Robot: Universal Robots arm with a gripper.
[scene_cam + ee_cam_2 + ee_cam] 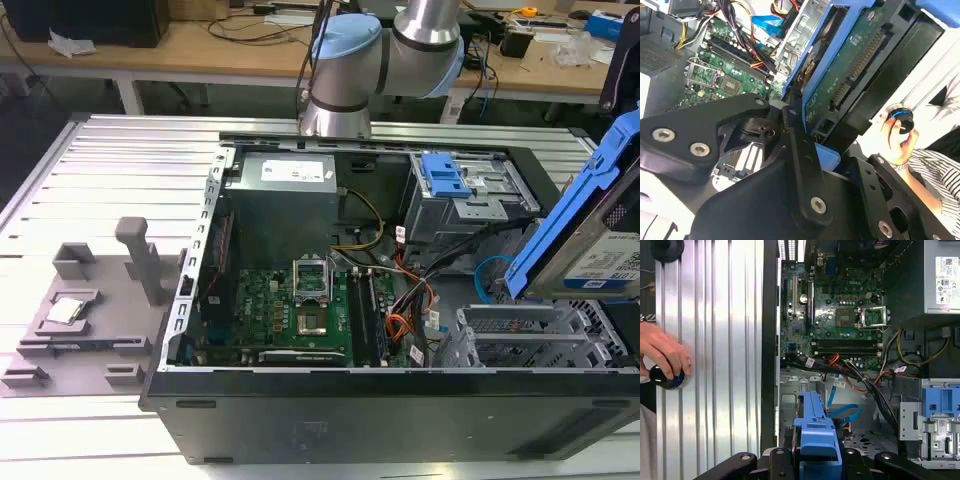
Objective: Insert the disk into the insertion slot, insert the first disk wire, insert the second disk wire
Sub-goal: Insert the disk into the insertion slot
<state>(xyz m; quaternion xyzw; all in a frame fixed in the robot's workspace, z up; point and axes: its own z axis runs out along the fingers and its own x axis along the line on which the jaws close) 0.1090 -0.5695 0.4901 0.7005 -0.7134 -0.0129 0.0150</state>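
We see the gripper (817, 456) clamped on the disk (600, 240). It hangs tilted above the slot (535, 335) at the case's (350, 420) corner.

The disk (590, 228) is silver, blue-framed; the motherboard (285, 312) is green.

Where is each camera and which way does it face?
Exterior view: off-arm, looking down into the open case; arm behind, disk at the exterior view's right.
First wrist view: straight down past the gripper onto the motherboard.
Second wrist view: along the held disk, gripper foreground.
Both wrist views share the person's hand.
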